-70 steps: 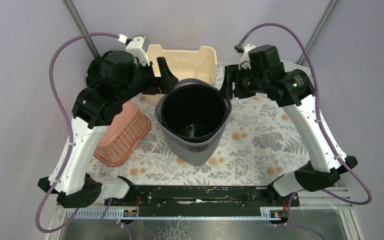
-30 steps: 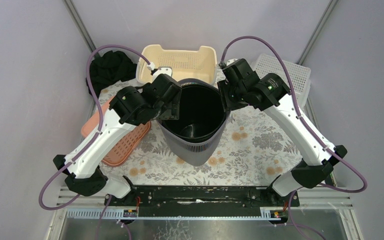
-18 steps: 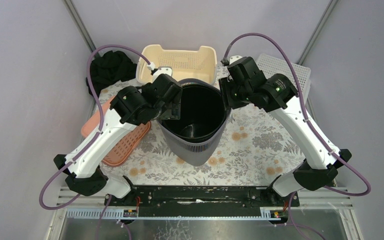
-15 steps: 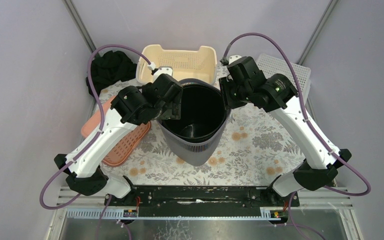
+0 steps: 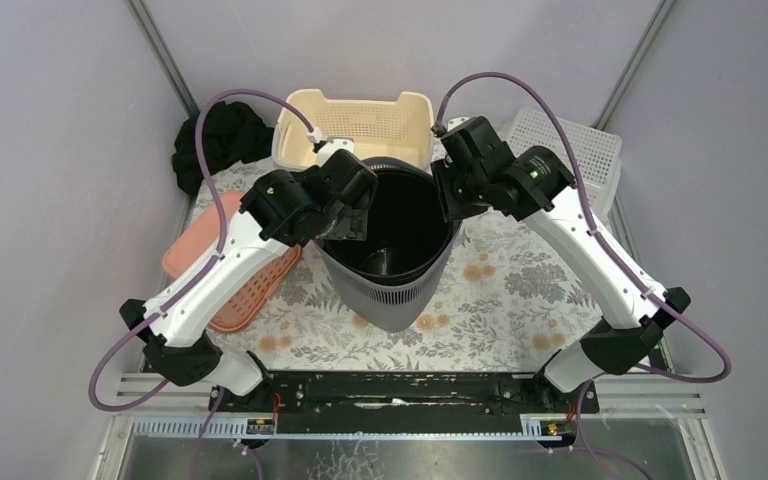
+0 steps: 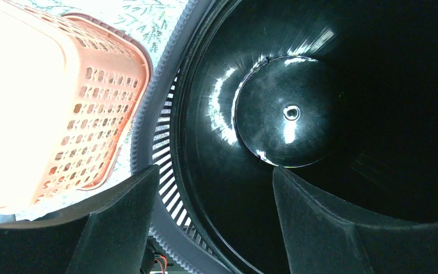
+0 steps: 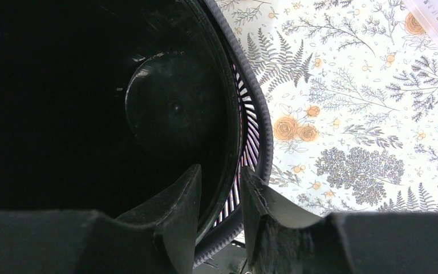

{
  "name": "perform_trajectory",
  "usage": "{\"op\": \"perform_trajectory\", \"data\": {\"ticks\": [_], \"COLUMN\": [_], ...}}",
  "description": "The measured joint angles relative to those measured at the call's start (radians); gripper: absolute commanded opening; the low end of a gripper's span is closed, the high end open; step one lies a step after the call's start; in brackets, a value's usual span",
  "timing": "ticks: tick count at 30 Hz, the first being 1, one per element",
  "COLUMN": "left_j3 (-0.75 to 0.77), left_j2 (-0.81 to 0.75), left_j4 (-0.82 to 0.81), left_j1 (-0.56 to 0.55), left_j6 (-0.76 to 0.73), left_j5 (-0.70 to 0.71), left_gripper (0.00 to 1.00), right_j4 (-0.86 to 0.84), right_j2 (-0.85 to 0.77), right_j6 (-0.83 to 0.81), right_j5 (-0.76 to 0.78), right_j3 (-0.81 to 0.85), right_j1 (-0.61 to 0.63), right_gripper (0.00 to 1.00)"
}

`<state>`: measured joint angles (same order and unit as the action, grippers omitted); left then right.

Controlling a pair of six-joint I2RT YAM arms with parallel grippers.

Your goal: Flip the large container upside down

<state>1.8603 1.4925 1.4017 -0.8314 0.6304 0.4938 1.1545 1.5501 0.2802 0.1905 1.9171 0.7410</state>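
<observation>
The large container point(image 5: 390, 262) is a grey slatted bin with a black liner. It stands upright, mouth up, in the middle of the table. My left gripper point(image 5: 346, 226) is open over the bin's left rim, one finger point(image 6: 120, 220) outside the wall and the other inside the liner; the rim point(image 6: 165, 154) runs between them. My right gripper point(image 5: 448, 205) sits on the right rim, its jaws narrowed onto the rim point(image 7: 250, 149), one finger point(image 7: 177, 208) inside and one outside. The bin's round black bottom point(image 6: 288, 114) shows empty.
A pink basket point(image 5: 228, 268) lies upside down against the bin's left side and also shows in the left wrist view point(image 6: 51, 97). A cream basket point(image 5: 360, 125) stands behind the bin. A white perforated tray point(image 5: 570, 148) lies at back right, a black cloth point(image 5: 215, 138) at back left. The floral cloth point(image 5: 520, 290) covers the table.
Both grippers came down onto the bin's rim. In the last half second the left arm shifted slightly right and the right gripper slightly left. The bin has not moved.
</observation>
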Motion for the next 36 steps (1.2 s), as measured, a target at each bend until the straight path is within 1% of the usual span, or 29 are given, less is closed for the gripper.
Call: {"op": "perform_trajectory", "data": {"ticks": [10, 14, 15, 18, 21, 22, 24, 26, 28, 30, 32, 36], "left_j3": [-0.03, -0.054, -0.06, -0.079, -0.098, -0.106, -0.117, -0.129, -0.129, -0.126, -0.108, -0.007], "left_j2": [0.012, 0.014, 0.016, 0.019, 0.016, 0.014, 0.011, 0.002, -0.005, -0.008, -0.002, 0.041], "left_j4": [0.001, -0.007, -0.011, -0.024, -0.028, -0.032, -0.043, -0.056, -0.064, -0.069, -0.067, -0.041], "left_j1": [0.003, 0.008, 0.009, 0.013, 0.029, 0.035, 0.048, 0.063, 0.075, 0.086, 0.096, 0.122], "left_j6": [0.0, -0.003, -0.003, -0.011, -0.023, -0.025, -0.027, -0.033, -0.034, -0.034, -0.038, -0.069], "left_j5": [0.016, 0.021, 0.021, 0.035, 0.046, 0.047, 0.048, 0.045, 0.037, 0.019, 0.004, -0.007], "left_gripper": [0.65, 0.63, 0.61, 0.44, 0.32, 0.3, 0.27, 0.21, 0.17, 0.12, 0.1, 0.04], "right_j4": [-0.018, -0.029, -0.036, -0.043, -0.05, -0.054, -0.061, -0.064, -0.064, -0.06, -0.042, 0.015], "right_j2": [0.005, 0.005, 0.006, 0.006, 0.014, 0.018, 0.022, 0.026, 0.027, 0.037, 0.06, 0.142], "right_j6": [0.0, -0.001, 0.0, 0.0, -0.001, -0.001, -0.004, -0.006, 0.008, 0.017, 0.021, 0.014], "right_j5": [0.01, 0.016, 0.018, 0.025, 0.027, 0.029, 0.034, 0.039, 0.053, 0.057, 0.063, 0.08], "right_j3": [-0.033, -0.038, -0.04, -0.046, -0.051, -0.053, -0.058, -0.059, -0.058, -0.047, -0.014, 0.108], "right_j1": [0.001, 0.001, 0.001, 0.001, 0.001, 0.001, 0.001, 0.0, -0.002, -0.004, -0.005, -0.012], "right_gripper": [0.33, 0.32, 0.31, 0.3, 0.26, 0.25, 0.14, 0.06, 0.02, 0.0, 0.0, 0.0]}}
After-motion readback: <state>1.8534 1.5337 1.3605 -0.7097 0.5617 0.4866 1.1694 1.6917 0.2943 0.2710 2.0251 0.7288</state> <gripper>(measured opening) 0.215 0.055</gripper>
